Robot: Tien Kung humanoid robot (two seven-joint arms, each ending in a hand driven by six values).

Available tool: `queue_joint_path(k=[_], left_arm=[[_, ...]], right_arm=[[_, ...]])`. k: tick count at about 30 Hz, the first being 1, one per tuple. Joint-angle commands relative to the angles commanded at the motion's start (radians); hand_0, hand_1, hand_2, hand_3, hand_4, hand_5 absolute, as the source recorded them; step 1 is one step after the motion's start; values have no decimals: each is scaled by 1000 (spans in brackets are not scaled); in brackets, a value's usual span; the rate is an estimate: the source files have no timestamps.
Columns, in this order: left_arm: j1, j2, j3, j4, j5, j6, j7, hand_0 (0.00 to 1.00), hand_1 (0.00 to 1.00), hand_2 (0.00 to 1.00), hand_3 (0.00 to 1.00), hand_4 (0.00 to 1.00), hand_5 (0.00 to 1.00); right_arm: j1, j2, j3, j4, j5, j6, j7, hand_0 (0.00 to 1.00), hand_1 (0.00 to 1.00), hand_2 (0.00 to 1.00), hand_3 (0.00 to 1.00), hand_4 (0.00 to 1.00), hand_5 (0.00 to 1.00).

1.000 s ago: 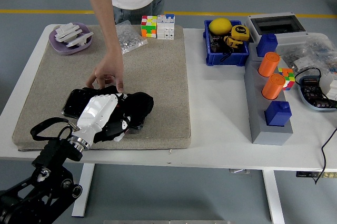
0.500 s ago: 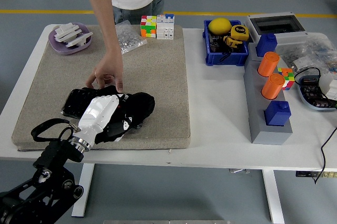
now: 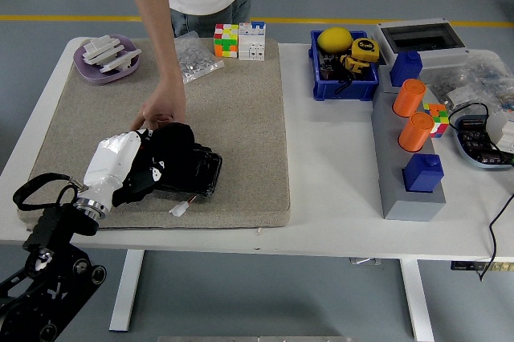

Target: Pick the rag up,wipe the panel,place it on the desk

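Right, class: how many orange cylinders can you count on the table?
2. One orange cylinder stands on the grey block at the right; the other stands just nearer the camera on it. None seems hidden.

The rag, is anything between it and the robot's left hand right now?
No. The left hand is already on the black rag, pressing it on the dark panel. The only other thing close is a person's hand, touching the far edge beside the rag, not between them.
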State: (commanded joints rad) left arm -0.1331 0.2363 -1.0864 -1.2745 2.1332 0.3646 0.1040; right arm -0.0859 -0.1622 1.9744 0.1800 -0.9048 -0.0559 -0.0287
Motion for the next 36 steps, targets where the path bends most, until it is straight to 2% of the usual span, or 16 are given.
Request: queue_joint_path(k=[14,25,36], left_arm=[[12,-4,-131,61,30,2,1,261,260,498,462,160,2],[25,19,-192,70,51,2,2,261,261,499,463,164,2],[34,24,-286,104,63,12,-12,262,262,499,464,172,2]], right_arm=[[1,1,1,0,-1,0,1,528,571,658,566,978,434],[0,1,7,0,-8,2,3,528,570,658,566,978,434],[-2,3,10,0,-10,-1,1,528,571,658,567,978,434]])
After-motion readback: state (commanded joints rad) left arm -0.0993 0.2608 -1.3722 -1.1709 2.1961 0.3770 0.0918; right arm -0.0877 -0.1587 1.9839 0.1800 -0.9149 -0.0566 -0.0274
